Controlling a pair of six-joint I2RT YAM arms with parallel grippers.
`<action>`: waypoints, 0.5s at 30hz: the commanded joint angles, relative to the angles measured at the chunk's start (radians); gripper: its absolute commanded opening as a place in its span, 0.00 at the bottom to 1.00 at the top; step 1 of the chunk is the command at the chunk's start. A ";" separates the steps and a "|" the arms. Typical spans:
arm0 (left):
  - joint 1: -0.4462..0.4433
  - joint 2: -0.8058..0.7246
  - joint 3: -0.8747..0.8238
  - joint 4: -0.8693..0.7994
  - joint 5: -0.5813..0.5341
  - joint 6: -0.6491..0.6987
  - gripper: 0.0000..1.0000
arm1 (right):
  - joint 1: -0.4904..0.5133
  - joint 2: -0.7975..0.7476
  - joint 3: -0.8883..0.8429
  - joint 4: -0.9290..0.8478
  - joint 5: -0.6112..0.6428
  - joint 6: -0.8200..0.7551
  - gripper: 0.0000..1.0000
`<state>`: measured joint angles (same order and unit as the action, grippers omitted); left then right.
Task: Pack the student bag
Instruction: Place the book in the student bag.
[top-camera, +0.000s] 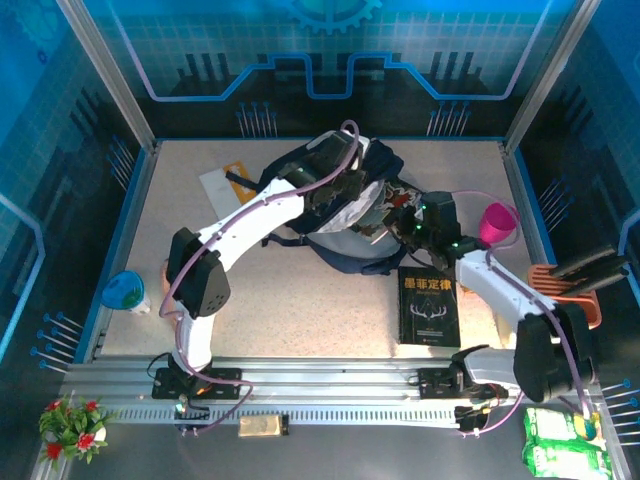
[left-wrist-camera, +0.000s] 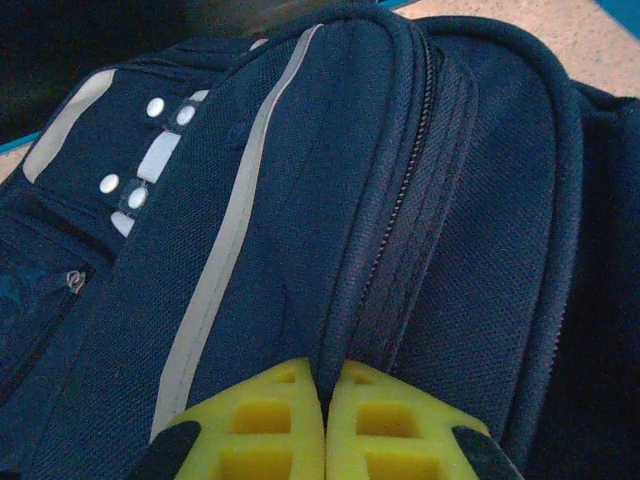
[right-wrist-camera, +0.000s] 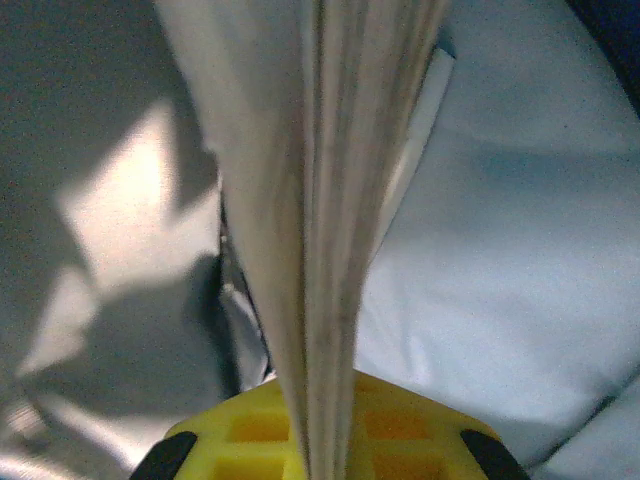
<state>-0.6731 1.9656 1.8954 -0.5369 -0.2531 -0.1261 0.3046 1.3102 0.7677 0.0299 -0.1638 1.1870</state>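
The student bag (top-camera: 350, 258) lies centre-back on the desk (top-camera: 300, 310). The left pincer (left-wrist-camera: 325, 425) is clamped on its zipper seam. The right pincer (right-wrist-camera: 322, 450) grips what seems a book (right-wrist-camera: 330, 200) against the pale lining (right-wrist-camera: 500, 250).

The student bag (top-camera: 345, 240), a large dark navy fabric backpack with thin pale stripes, a stitched zipper seam and white-studded grey patches, lies slumped at the far middle of the table (top-camera: 300, 310), its mouth gaping open on a pale grey lining.
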 joint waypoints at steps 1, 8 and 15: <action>0.030 -0.126 -0.019 0.164 0.097 -0.053 0.00 | 0.025 0.080 0.046 0.113 0.062 0.015 0.02; 0.073 -0.168 -0.095 0.218 0.218 -0.059 0.00 | 0.032 0.308 0.154 0.181 0.060 0.007 0.03; 0.091 -0.167 -0.101 0.224 0.268 -0.078 0.00 | 0.064 0.464 0.260 0.212 0.092 0.073 0.05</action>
<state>-0.5907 1.8816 1.7767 -0.4446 -0.0414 -0.1677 0.3538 1.7336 0.9775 0.2085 -0.1123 1.2274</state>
